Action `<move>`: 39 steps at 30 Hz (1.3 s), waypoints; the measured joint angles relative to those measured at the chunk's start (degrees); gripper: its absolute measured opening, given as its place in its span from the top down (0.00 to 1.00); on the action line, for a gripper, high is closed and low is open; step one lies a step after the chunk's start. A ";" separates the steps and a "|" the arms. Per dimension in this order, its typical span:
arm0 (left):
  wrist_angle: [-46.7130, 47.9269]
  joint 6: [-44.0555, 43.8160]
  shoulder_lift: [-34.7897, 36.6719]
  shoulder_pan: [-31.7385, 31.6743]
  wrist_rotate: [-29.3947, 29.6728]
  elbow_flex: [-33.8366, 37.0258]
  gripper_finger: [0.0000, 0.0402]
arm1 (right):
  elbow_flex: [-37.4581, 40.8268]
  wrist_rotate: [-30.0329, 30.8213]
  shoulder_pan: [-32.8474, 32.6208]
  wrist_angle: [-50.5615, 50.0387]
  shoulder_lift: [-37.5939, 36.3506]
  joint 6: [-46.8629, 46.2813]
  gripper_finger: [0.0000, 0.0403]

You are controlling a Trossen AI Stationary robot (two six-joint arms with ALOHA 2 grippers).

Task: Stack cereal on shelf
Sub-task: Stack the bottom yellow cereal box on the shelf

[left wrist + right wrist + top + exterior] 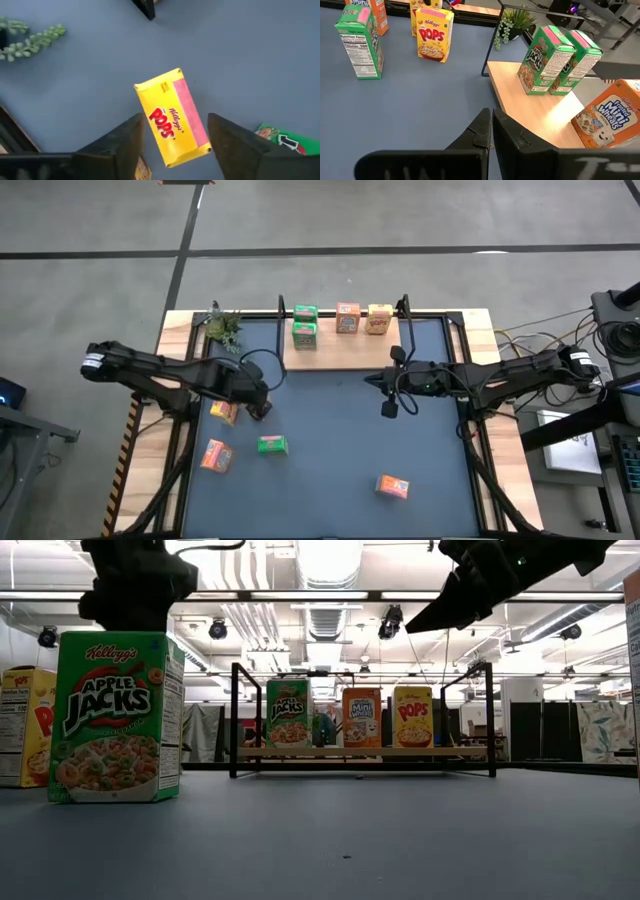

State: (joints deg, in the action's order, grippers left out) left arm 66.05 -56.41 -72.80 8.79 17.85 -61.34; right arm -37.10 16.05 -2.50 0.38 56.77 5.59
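High view puts our left gripper (257, 402) over the mat (340, 440) at about nine o'clock from the table's centre, just beside a yellow Pops box (224, 411). Through the left wrist view we see that box (172, 117) standing between our two dark fingers (125, 140), which are spread apart with a gap on each side, so nothing is clamped. We judge the spread suits either a fresh release or a lining-up for a grasp; the frames alone cannot say which.

Our right gripper (388, 392) hangs at about two o'clock from centre, just short of the shelf (340, 352), fingers pressed together and empty, waiting where it will not block the board.

On the shelf at twelve o'clock we count two green boxes (304, 326) one behind the other, an orange-pink box (347, 318) and a yellow box (379, 319), set in columns by colour, presumably to leave room for more of each. Off the shelf, a green box (272, 445) and an orange box (215, 455) sit at seven to eight o'clock, and another orange box (393, 486) at five o'clock. A plastic plant (224, 328) sits at eleven o'clock.

We judge the stacking under half done.
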 joint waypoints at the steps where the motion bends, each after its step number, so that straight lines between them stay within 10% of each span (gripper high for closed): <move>1: -0.18 -0.10 -0.44 0.20 0.00 0.00 0.44 | 0.00 0.00 0.00 0.00 0.00 0.24 0.98; 32: -0.16 -0.12 -5.89 0.61 2.80 1.55 0.34 | 0.00 0.00 0.00 0.35 0.00 -0.56 0.98; 39: -1.43 0.36 -5.89 1.61 2.60 3.54 0.44 | 0.02 0.00 0.00 0.35 0.00 -0.65 0.98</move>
State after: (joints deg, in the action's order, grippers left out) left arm 64.62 -56.05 -78.70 10.40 20.45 -57.80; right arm -37.08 16.05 -2.50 0.73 56.77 4.94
